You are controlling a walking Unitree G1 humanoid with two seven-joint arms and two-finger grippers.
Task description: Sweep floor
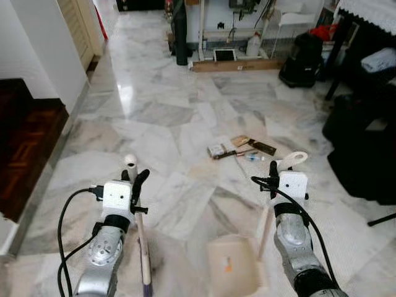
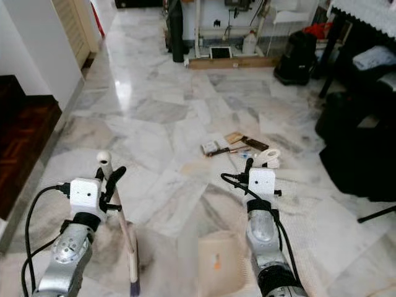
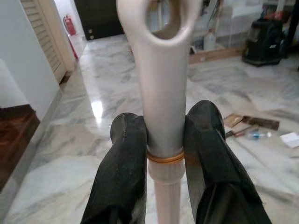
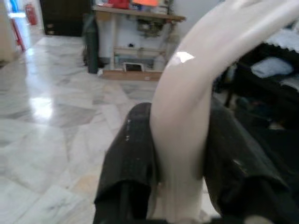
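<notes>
while both silver arms reach up from the bottom of the frame, each one has hold of a cleaning tool. the left gripper [image 1: 135, 179], at lower left, has its two black fingers [image 3: 125, 158] closed tight on the cream broom handle [image 3: 161, 88], pinching it from either side just above an orange band; the handle's looped top pokes up above the fingers, and its pale shaft runs down and slightly right to the bottom edge of the frame. the right gripper [image 1: 276, 171], at lower right, has its jaws clamped on the curved cream dustpan handle [image 4: 187, 112], with the ring end [image 1: 296, 158] sticking up past it. below, the beige dustpan [image 1: 232, 263] sits at bottom centre, between the two arms, and i can't tell whether it touches the floor.

a small scatter of litter [image 1: 238, 147], flat brown and white scraps and a little bottle, lies on the white marble floor [image 1: 154, 117] just right of centre, ahead of the grippers and well apart from the dustpan. dark wooden flooring [image 1: 28, 142] fills the left edge, a black vacuum cleaner stands at upper right, and dark furniture [image 1: 365, 142] lines the right side.
</notes>
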